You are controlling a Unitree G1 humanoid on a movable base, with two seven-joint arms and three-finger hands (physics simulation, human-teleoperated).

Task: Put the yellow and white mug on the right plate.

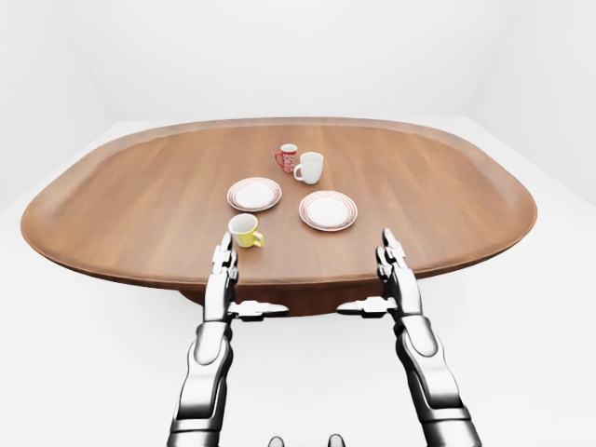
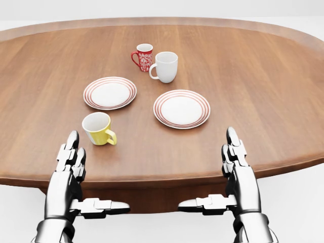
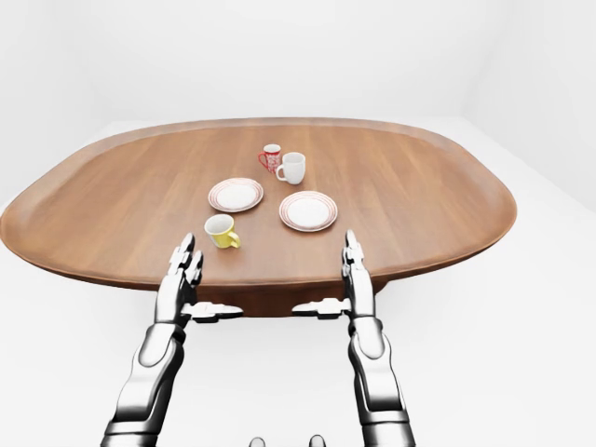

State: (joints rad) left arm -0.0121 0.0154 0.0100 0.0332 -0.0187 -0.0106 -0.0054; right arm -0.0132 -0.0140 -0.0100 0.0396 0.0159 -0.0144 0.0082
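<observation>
Lower left of head view: yellow and white mug upright on table, untouched. Our left hand & right hand wide, holding nothing. Pre-grasp step; next we reach w/ left, grip mug, carry rightward to right plate.

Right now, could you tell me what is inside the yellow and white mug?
The yellow and white mug stands upright on the table; the visible part of its white interior looks empty. Its near wall hides the bottom, so that part cannot be checked.

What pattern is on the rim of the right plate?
Thin red concentric rings around a white centre on the right plate, clearest in the head view.
</observation>
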